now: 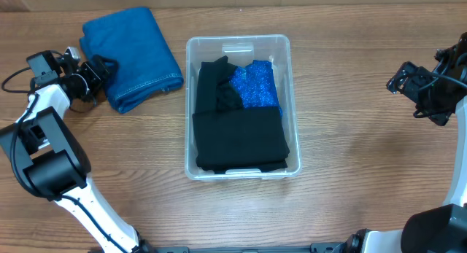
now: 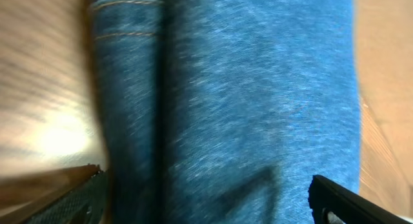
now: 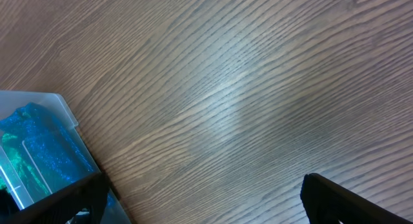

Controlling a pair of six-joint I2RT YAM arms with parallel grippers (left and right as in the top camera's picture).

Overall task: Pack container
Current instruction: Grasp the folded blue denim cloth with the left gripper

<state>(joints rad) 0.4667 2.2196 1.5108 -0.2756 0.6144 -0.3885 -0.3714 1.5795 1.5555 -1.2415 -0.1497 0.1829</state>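
Observation:
The clear plastic container (image 1: 241, 47) stands mid-table and holds a folded black cloth (image 1: 239, 140) and a bright blue patterned cloth (image 1: 257, 87). A corner of the container with the blue patterned cloth shows in the right wrist view (image 3: 61, 111). A folded blue denim cloth (image 1: 131, 57) lies on the table left of the container. My left gripper (image 1: 102, 69) is open at the denim's left edge; its wrist view is filled by the denim (image 2: 258, 101), with the fingers (image 2: 206, 204) wide apart over it. My right gripper (image 1: 403, 82) is open and empty above bare table at the far right.
The wooden table (image 1: 350, 143) lies bare between the container and my right arm. Both arm bases stand at the front edge.

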